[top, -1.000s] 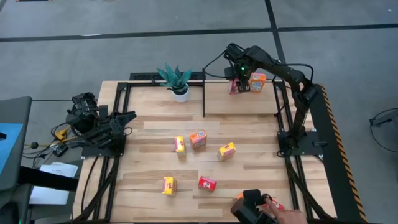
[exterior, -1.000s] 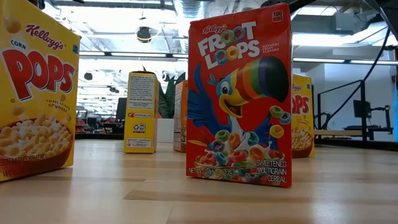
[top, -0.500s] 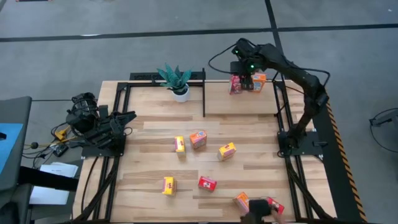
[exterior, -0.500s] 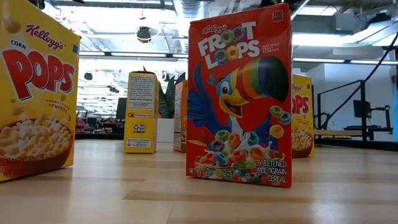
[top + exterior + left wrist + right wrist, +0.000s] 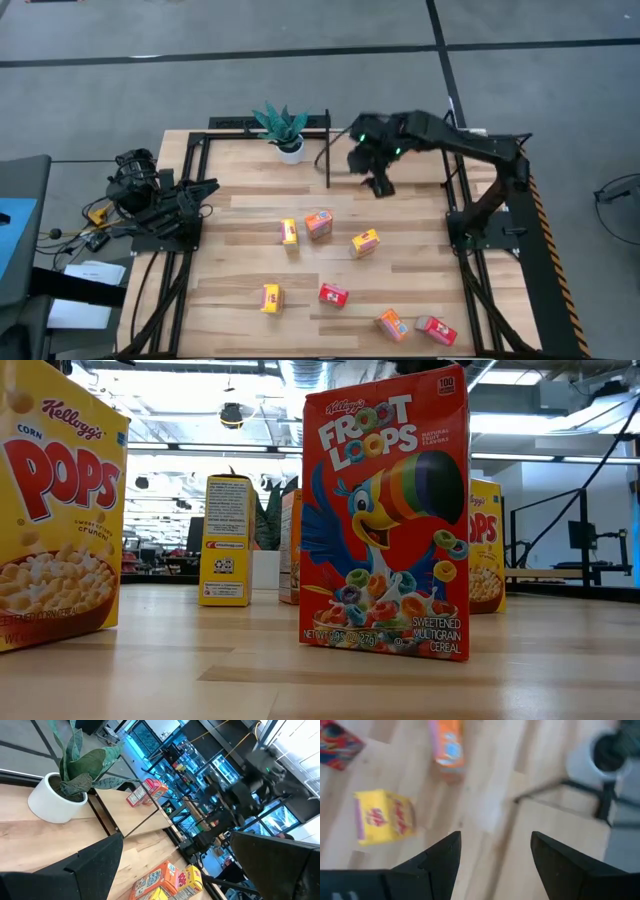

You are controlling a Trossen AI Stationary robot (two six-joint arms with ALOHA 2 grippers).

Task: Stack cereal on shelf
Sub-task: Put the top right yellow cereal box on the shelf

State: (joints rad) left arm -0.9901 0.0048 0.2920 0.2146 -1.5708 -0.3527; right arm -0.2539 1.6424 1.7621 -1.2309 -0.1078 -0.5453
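Observation:
My right gripper (image 5: 380, 186) is open and empty above the front edge of the shelf (image 5: 428, 174), a light wood section between black posts. A red and an orange cereal box (image 5: 145, 792) stand at the shelf's back; the arm hides them in the high view. Several small boxes stand on the table: yellow (image 5: 289, 232), orange (image 5: 319, 223), yellow (image 5: 365, 242), yellow (image 5: 270, 297), red (image 5: 333, 294), orange (image 5: 392, 324), red (image 5: 436, 330). The right wrist view shows a yellow box (image 5: 385, 817) and an orange box (image 5: 447, 747) below the open fingers. My left gripper (image 5: 197, 196) waits open at the table's left edge.
A potted green plant (image 5: 283, 128) stands at the far edge, left of a black post (image 5: 328, 150). Black frame rails run along the table's left and right edges. In the low view a red Froot Loops box (image 5: 385, 515) and a yellow Pops box (image 5: 55, 510) stand close to the camera.
My right gripper has left the two boxes at the shelf's far right and gone toward the table's near-left, over the shelf's front edge. At the near edge a person's hand has set down an orange and a red box and drawn back out of view.

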